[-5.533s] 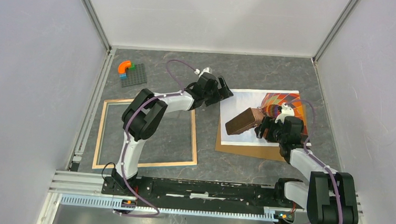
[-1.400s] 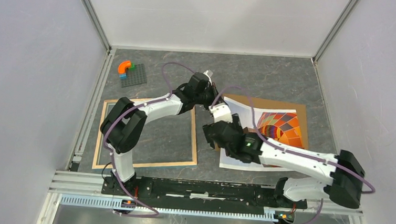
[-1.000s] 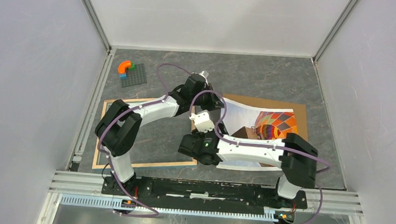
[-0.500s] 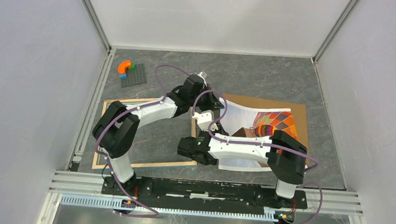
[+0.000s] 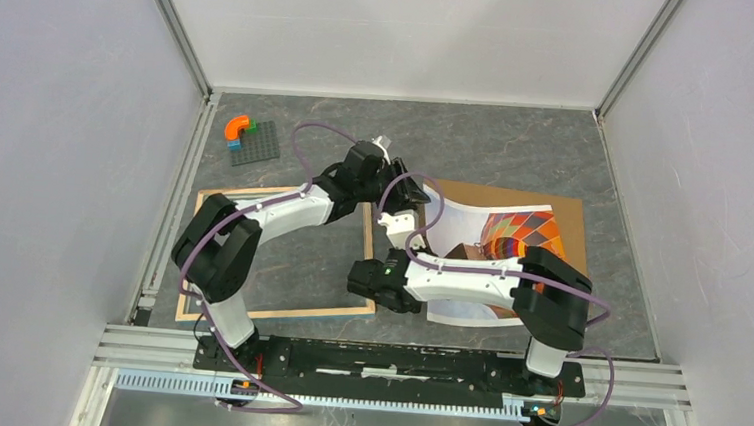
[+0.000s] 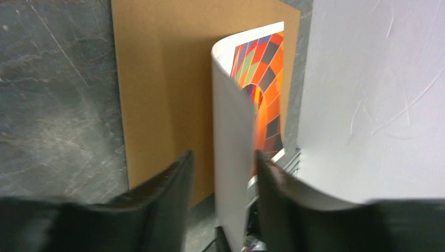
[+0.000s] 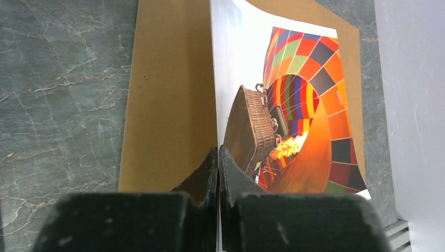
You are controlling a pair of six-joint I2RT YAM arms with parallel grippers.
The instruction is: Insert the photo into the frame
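The left arm [image 5: 283, 206] and the right arm [image 5: 469, 278] both have white shells on the long links and bulky black housings at the joints. A thin purple cable loops along each from the black mounting rail [image 5: 393, 359]. At the ends farthest from that rail, the right arm's fingers [image 7: 131, 220] are matt black, blocky and flecked with pale scuffs, and the left arm's fingers [image 6: 162, 210] are plain smooth black.

I see the photo [image 7: 294, 105] as thin, smooth paper. The backing board [image 7: 168, 105] is matt, brown and card-like. The frame [image 5: 276, 313] shows light wood. The bench [image 7: 63, 79] has a smooth stone-pattern finish. The right fingers [image 7: 120, 220] are matt black plastic.
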